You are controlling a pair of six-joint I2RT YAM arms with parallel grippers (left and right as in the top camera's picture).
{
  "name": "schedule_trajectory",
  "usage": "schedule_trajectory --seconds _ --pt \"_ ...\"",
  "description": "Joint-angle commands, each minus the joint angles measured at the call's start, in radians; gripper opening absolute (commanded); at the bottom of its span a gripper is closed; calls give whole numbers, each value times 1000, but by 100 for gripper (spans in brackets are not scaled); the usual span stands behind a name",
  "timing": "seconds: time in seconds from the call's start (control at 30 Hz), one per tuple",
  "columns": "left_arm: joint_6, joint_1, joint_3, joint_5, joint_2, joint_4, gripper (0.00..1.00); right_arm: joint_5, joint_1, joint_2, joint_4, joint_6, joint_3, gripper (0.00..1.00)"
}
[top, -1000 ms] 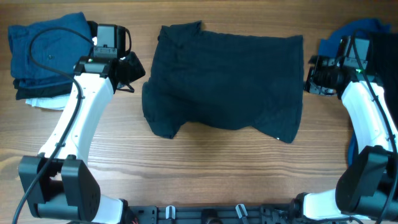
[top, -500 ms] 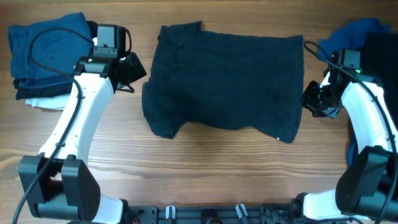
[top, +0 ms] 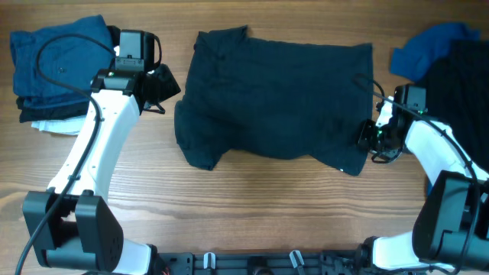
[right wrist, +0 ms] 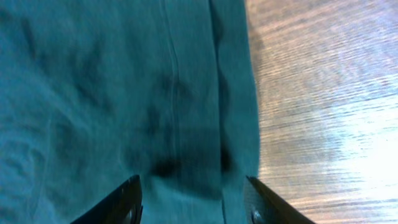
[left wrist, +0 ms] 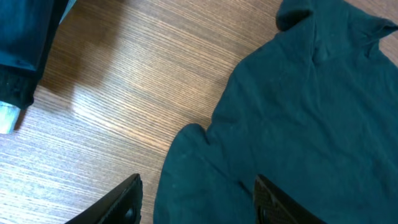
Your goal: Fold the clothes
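Note:
The near-black navy shirt point(top: 275, 99) lies spread flat in the middle of the table, one of the clothes. My left gripper point(top: 162, 85) hovers by its left sleeve. In the left wrist view the gripper point(left wrist: 199, 202) is open, with the sleeve's rounded edge point(left wrist: 186, 143) between and below the fingers. My right gripper point(top: 369, 141) sits at the shirt's lower right edge. In the right wrist view it point(right wrist: 196, 202) is open and straddles the hem point(right wrist: 233, 112), with nothing pinched.
A folded stack of blue, dark and white clothes point(top: 53, 61) lies at the far left. At the far right lies a loose pile with a blue garment point(top: 432, 50) and a dark one point(top: 466, 84). Bare wood point(top: 260, 206) runs along the front.
My right gripper has travelled from beside the right pile toward the front and left, onto the shirt's lower right edge. The left arm and the shirt have stayed still.

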Motion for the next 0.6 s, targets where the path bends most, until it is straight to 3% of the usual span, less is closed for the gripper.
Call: schedule_trajectory --seconds 0.0,0.1,0.23,0.3,0.57 --pt "-9 4 -5 4 3 -1 57 -74 0 13 68 -10 -77 51" --pt "-9 4 -5 4 3 -2 57 -94 0 12 99 -22 -81 43" --pt "-9 4 -5 4 3 -2 57 -38 -1 10 9 -21 17 27" --pt "-9 4 -5 4 3 -2 58 18 -1 10 -77 -19 89 4" --pt "-9 4 -5 3 4 -2 58 192 0 10 -134 142 89 4"
